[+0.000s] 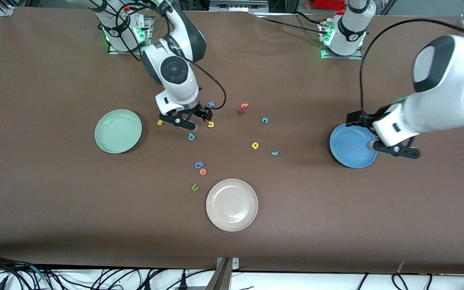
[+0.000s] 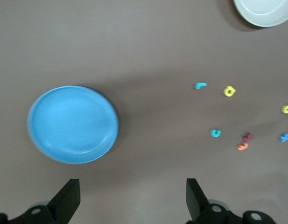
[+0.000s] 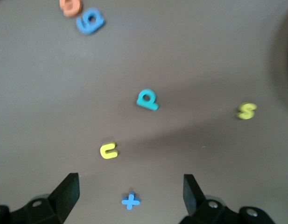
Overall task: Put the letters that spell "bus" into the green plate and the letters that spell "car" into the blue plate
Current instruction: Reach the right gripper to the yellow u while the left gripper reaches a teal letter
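Beige-white plate sits nearest the front camera, empty, with a green u just beside it toward the right arm's end. Slightly farther from the camera lie an orange o and a blue letter, touching or nearly so.

Green plate rests toward the right arm's end, nothing in it. Blue plate rests toward the left arm's end, also empty.

All task letters lie on the bare table. Teal b, yellow u and yellow s are clustered beside the green plate, under and around the right gripper. Teal c, yellow a and teal r lie mid-table, between the two plates, well apart from the blue one.

Blue x lies just farther from the camera than the yellow u. Orange t touches a dark red letter near the teal c.

Right gripper hangs low over the b-u-s cluster, fingers spread, holding nothing. Left gripper is over the blue plate's edge, fingers spread wide, empty.
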Controlling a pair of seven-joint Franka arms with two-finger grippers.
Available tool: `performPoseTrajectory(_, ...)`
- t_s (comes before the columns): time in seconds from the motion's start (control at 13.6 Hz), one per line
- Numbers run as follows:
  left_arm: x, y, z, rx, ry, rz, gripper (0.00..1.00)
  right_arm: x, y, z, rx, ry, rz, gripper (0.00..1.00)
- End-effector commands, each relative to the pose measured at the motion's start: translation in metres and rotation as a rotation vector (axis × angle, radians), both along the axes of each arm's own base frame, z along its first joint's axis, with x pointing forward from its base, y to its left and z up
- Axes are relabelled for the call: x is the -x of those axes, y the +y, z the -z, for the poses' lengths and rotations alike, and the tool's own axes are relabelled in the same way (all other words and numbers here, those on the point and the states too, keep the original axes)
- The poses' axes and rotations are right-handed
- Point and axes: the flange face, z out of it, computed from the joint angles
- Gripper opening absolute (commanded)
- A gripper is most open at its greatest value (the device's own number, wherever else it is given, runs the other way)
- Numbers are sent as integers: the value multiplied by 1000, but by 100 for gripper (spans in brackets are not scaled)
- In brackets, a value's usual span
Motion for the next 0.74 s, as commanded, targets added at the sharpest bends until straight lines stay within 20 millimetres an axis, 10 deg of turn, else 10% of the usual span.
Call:
performPoseTrajectory(0.0, 2, -46, 17, 13, 1, 58, 100, 4, 13, 32, -28, -17, -12, 99)
performPoseTrajectory(0.44, 12, -168, 99, -103, -43, -76, 100, 12, 26, 81, -42, -29, -35, 95)
performPoseTrajectory(0.66, 12, -178, 116, -131, -56, -94, 100, 17, 29, 89, -37, -20, -41, 86)
